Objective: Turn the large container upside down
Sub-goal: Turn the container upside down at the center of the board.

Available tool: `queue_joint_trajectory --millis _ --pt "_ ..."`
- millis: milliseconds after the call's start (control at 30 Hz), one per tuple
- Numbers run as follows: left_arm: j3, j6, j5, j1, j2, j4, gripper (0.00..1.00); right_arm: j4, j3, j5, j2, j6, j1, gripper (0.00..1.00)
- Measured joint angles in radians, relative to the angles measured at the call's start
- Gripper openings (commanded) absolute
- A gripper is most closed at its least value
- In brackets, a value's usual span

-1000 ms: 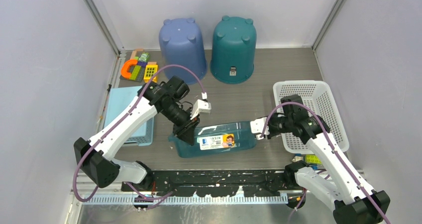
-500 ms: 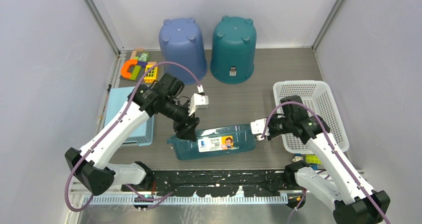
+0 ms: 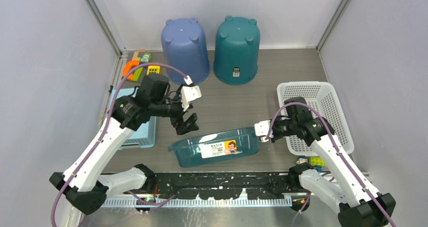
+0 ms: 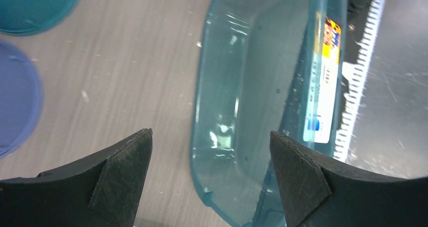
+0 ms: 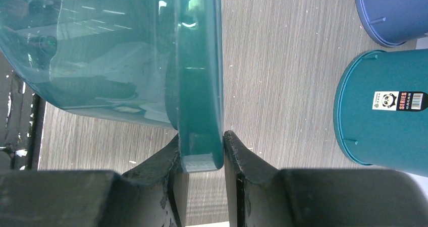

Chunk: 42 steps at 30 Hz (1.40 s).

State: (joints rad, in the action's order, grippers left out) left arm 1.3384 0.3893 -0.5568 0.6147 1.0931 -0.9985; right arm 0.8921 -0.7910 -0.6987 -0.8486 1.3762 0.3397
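**Large container**: a clear teal basin lying across the table near its front edge, midway between the two arms. Its mouth faces the buckets at the back and its labelled long wall faces the arm bases, so the inversion is not yet done. Whether its floor rests fully on the table cannot be told.

**Surroundings:** two upturned buckets, blue and teal, stand close together at the back. A white basket sits just beside the basin's right end. Judged, this is the one neighbour the turn could strike.

**Right gripper**: narrow, clamped on the rim of the basin's right short end, one pad on each face of the lip. The hold is thin and at one end only. The plastic looks smooth, so a fast wrist roll could let the lip slide or the far end sag.

**Left gripper**: fingers spread wide, empty, hovering above and left of the basin and looking into its interior without touching it.

**Suggested execution:** bring the left fingers down astride the left short rim so that both ends are carried. Lift slightly and roll both wrists together about the long axis, away from the basket. Let go only when the rim lies flat on the table.
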Motion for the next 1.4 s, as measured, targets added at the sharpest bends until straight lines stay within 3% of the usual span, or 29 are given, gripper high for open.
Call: queue_joint_trajectory --millis 500,1400 --pt "-0.085 -0.015 0.183 -0.002 -0.137 0.090 0.88 0.005 -0.008 -0.034 -0.051 -0.105 0.000 0.01" --pt "-0.135 0.005 0.259 -0.015 -0.213 0.119 0.88 0.030 -0.105 -0.083 -0.193 -0.255 0.001 0.01"
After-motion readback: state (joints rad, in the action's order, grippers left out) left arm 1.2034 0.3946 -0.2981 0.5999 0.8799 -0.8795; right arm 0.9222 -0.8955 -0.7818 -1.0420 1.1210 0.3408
